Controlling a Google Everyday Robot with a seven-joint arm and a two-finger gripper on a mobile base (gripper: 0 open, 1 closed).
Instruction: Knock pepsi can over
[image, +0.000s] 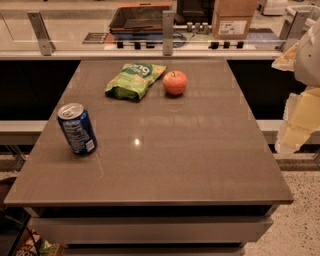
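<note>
Pepsi can (76, 129) upright, table (175, 165) left — gripper (301, 117) right edge, touching nothing, fully open.

I see the pepsi can (76, 128) standing near the table's (175, 165) left edge. The snack bag (134, 80) lies toward the back, the apple (175, 82) just right of it. My gripper (296, 125) hangs off the table's right side.

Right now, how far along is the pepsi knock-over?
Done: nothing; the pepsi can stands upright near the left edge of the table. In hand: the claw hangs beyond the right edge, apart from the can. Left: reach across and tip it.
</note>
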